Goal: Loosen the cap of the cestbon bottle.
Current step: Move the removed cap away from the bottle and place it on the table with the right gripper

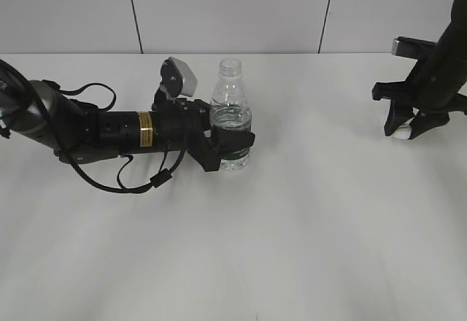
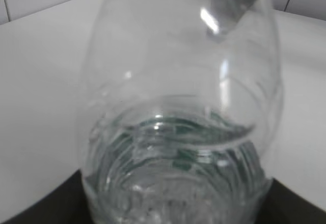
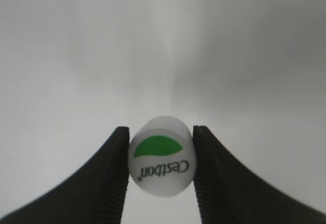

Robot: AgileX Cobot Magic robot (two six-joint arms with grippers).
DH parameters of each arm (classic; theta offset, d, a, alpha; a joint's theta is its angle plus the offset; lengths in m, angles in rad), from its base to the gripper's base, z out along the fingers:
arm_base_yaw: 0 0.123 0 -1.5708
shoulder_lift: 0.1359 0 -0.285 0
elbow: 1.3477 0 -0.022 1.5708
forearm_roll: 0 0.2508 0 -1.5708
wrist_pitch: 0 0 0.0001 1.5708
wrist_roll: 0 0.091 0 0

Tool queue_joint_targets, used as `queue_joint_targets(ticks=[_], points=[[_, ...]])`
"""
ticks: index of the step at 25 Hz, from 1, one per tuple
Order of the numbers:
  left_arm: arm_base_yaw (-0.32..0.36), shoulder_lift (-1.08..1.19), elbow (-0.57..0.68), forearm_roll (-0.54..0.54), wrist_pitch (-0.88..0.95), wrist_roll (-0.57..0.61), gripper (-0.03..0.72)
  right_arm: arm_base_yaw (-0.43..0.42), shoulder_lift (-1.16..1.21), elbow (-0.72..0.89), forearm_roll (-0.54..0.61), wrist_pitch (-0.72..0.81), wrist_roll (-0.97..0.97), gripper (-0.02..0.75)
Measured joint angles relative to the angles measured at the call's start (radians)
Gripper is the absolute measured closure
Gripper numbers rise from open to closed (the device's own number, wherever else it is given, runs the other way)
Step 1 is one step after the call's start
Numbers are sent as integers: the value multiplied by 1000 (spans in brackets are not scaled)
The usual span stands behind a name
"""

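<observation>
Cap (image 3: 161, 156), white with green mark, off clear bottle (image 1: 231, 113).

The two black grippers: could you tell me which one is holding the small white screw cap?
The right gripper: its fingers pinch the white cap, while the left gripper clasps the clear plastic bottle.

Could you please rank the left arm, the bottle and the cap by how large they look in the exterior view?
1. Left arm with its left gripper, the largest.
2. Cestbon bottle, open-necked, clearly smaller.
3. Cap, a small white spot in the right gripper, smallest.
</observation>
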Motion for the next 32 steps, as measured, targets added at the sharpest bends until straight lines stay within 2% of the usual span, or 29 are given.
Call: queue_joint_targets(ticks=[18, 20, 25, 32], points=[[0, 0, 0, 0, -1, 0, 274, 0, 37, 0, -58, 20, 17, 432], [0, 0, 0, 0, -1, 0, 274, 0, 37, -3, -58, 25, 20, 402], [0, 0, 0, 0, -1, 0, 274, 0, 37, -8, -60, 45, 31, 258], [0, 0, 0, -1, 0, 0, 274, 0, 37, -94, -71, 143, 41, 231]])
